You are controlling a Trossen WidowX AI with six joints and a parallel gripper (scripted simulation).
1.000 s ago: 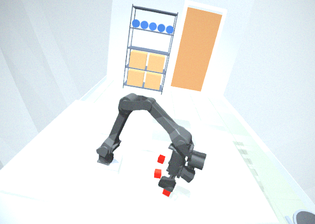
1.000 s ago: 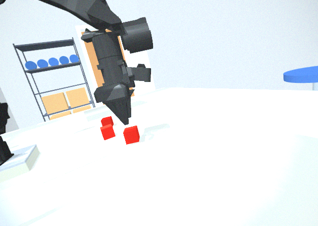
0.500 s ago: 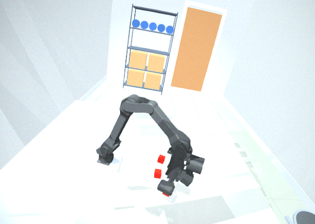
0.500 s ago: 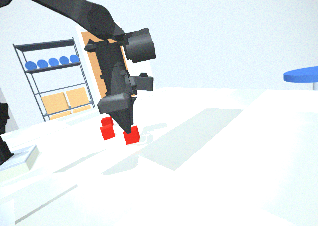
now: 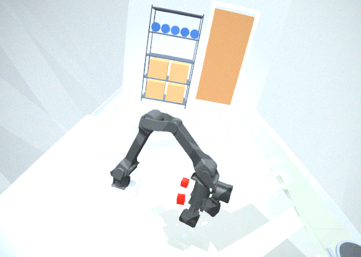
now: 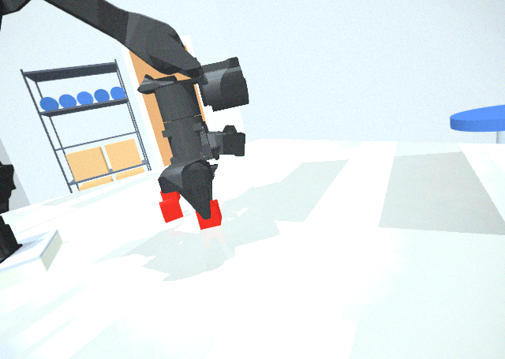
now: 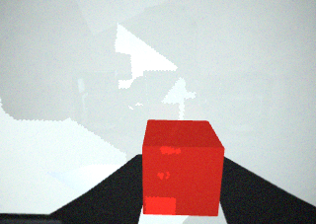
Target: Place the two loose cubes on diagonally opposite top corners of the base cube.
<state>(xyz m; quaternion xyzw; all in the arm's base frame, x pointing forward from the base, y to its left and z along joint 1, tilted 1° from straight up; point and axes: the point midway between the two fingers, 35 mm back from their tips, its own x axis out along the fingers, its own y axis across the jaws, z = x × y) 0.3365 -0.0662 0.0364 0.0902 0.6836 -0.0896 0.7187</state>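
My gripper points down and is shut on a red cube, with a finger against each side. This cube is at table level in the exterior view and hidden behind the gripper in the top view. A second red cube stands apart from it, toward the arm's base. A third red cube stands farther back and is partly hidden in the exterior view. The cubes look alike, so I cannot tell which is the fixed base.
The arm's base stands left of the cubes. Shadows and bright patches lie on the white table. A shelf rack with blue round things and boxes, and an orange door, are far behind. A blue round seat is at the right.
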